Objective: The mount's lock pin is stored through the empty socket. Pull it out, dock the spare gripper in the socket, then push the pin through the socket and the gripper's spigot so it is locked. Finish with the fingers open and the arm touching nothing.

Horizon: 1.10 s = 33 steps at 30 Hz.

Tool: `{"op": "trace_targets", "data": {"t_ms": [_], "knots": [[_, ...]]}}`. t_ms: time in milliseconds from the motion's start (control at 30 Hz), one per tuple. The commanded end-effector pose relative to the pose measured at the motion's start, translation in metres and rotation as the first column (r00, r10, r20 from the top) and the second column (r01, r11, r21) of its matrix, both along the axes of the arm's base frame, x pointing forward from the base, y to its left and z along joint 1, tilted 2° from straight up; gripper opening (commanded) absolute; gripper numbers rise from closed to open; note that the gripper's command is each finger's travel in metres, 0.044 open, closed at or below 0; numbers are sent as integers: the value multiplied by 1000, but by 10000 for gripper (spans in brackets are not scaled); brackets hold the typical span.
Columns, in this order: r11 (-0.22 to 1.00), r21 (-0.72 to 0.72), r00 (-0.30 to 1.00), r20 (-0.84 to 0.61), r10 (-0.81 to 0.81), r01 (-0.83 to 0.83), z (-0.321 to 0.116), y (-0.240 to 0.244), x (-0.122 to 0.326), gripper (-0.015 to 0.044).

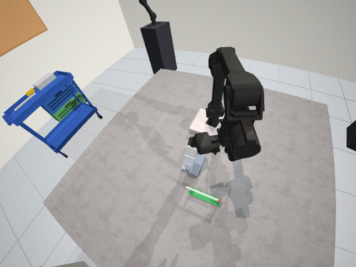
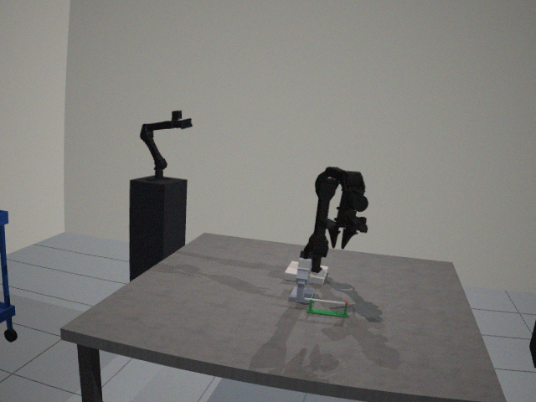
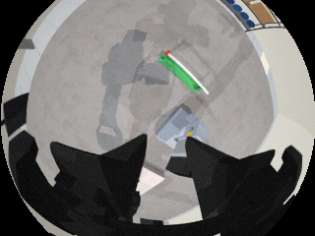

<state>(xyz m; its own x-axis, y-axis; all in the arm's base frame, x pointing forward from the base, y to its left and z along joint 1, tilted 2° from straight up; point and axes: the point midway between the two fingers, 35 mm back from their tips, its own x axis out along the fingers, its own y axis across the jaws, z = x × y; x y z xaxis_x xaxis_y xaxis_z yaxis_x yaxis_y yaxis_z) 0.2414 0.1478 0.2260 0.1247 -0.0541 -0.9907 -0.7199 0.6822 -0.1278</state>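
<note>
The white pin (image 1: 202,193) (image 2: 327,301) (image 3: 189,72) with a red end lies along the top of the green rack (image 1: 203,198) (image 2: 327,312) (image 3: 179,75). The blue-grey mount (image 1: 198,167) (image 3: 171,129) stands between the rack and the arm's base. The spare gripper, a pale block (image 1: 190,151) (image 2: 303,263) with a black top, stands upright on the mount; how deep it sits in the socket cannot be told. My gripper (image 2: 338,248) (image 3: 166,140) is partly open and empty, pointing down high above the table, to the right of the mount in the exterior view.
The arm's pale base plate (image 1: 198,123) (image 2: 292,270) (image 3: 149,180) lies behind the mount. The blue cart (image 1: 69,123) stands off the table at the left. A dark pedestal (image 1: 159,47) (image 2: 157,224) with another arm stands behind the table.
</note>
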Motion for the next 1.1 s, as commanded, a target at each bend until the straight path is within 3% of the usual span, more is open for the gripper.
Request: {"op": "trace_targets", "data": {"t_ms": [0, 333, 800, 1067], "knots": [[879, -121, 887, -86, 454, -461, -23, 8, 65, 180], [588, -139, 604, -232, 763, -796, -58, 7, 118, 180], [585, -139, 601, -233, 765, -799, -59, 7, 119, 180], [585, -139, 601, -233, 765, -799, -91, 11, 123, 180]]}}
